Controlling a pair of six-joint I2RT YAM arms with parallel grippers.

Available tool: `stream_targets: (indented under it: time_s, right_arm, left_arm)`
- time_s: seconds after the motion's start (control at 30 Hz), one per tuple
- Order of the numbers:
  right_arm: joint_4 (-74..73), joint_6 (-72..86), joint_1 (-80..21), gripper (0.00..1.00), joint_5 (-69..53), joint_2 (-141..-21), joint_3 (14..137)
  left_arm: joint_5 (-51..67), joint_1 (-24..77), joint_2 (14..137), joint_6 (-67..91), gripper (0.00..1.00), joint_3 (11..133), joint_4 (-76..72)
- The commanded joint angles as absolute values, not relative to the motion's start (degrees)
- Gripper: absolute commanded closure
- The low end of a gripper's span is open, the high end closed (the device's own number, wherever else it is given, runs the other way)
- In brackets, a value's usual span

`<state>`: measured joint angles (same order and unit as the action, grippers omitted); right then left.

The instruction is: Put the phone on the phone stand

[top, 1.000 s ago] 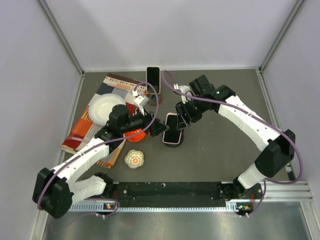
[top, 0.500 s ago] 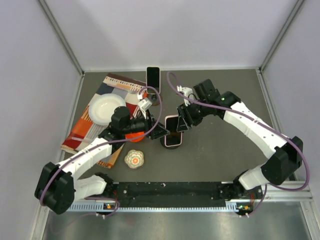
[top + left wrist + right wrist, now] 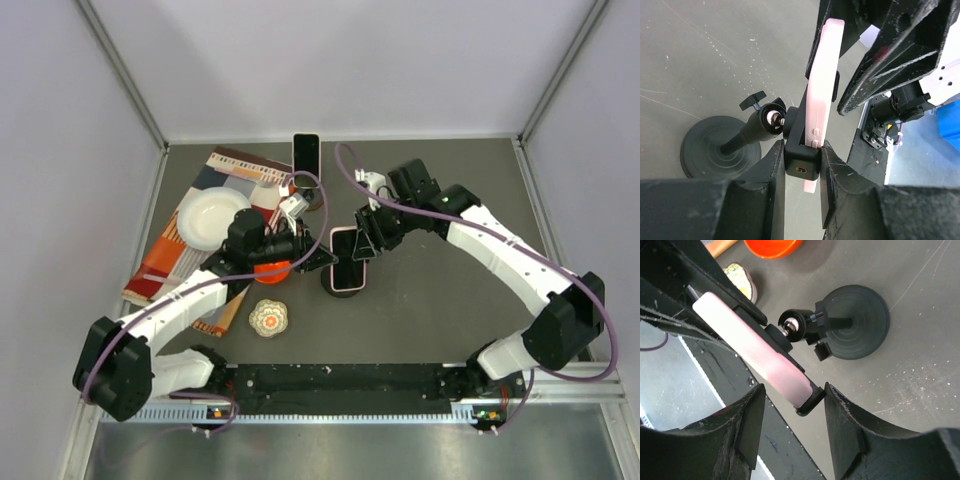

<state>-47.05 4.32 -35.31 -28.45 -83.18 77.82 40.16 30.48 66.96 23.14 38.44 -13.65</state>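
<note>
Left wrist view: the phone (image 3: pixel 821 85) sits in the phone stand (image 3: pixel 710 147) near the tabletop's middle. Its long axis rises toward the right claw (image 3: pixel 794 395), whose wide fingers straddle its upper end. The left claw (image 3: pixel 801 155) pinches the stand's cradle.

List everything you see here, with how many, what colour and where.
phone stand: one, black, table centre
phone: one, pink, in the stand's clamp
second phone: one, dark screen, upright at back
cloth: one, patterned, left side
plate: one, white, on the cloth
bowl: one, orange, beside the cloth
small dish: one, floral, just nearer than the bowl
left gripper: one, black, shut on the stand's clamp
right gripper: one, black, open around the phone's end
</note>
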Motion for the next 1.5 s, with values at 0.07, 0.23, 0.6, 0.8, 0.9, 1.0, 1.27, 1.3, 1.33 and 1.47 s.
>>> stream_targets:
  time_s: [0.07, 0.23, 0.6, 0.8, 0.9, 1.0, 1.27, 1.3, 1.33, 1.47]
  right_arm:
    - [-39.03, 7.55, -34.98, 0.63, -29.35, -82.18, 74.89]
    - [-32.54, 12.12, -34.98, 1.00, -31.02, -80.78, 72.16]
    - [-25.84, 15.91, -35.07, 1.00, -31.46, -76.12, 68.03]
    - [-24.96, 17.40, -34.98, 0.60, -32.34, -75.06, 67.06]
    - [-24.09, 18.45, -34.98, 0.53, -32.52, -73.83, 66.36]
    - [-22.68, 19.68, -34.98, 0.46, -31.73, -72.25, 65.13]
    - [-21.18, 23.28, -35.51, 0.01, -22.79, -67.77, 61.96]
    - [-21.36, 24.51, -36.38, 0.01, -21.02, -66.63, 62.05]
    - [-21.62, 25.04, -37.17, 0.01, -19.09, -66.10, 62.49]
    - [-30.46, 29.34, -43.40, 0.01, 0.19, -66.35, 67.05]
  left_arm:
    - [27.01, 31.02, 70.75, 17.23, 1.00, 42.80, -3.18]
    - [23.56, 32.08, 70.05, 15.12, 1.00, 41.75, -2.73]
    - [18.63, 33.84, 71.37, 13.18, 1.00, 40.26, -3.86]
    - [21.97, 33.75, 66.89, 15.38, 0.66, 41.74, -2.29]
    - [22.67, 33.75, 62.68, 17.05, 0.44, 41.66, -2.72]
    - [23.20, 33.75, 57.94, 18.80, 0.28, 42.27, -2.02]
    - [16.45, 33.22, 51.51, 17.58, 0.02, 46.49, 9.99]
    - [13.30, 33.22, 50.72, 17.58, 0.02, 47.28, 11.32]
    - [11.53, 33.14, 48.62, 18.01, 0.02, 47.37, 12.29]
    - [4.50, 33.05, 43.43, 18.28, 0.02, 47.64, 16.08]
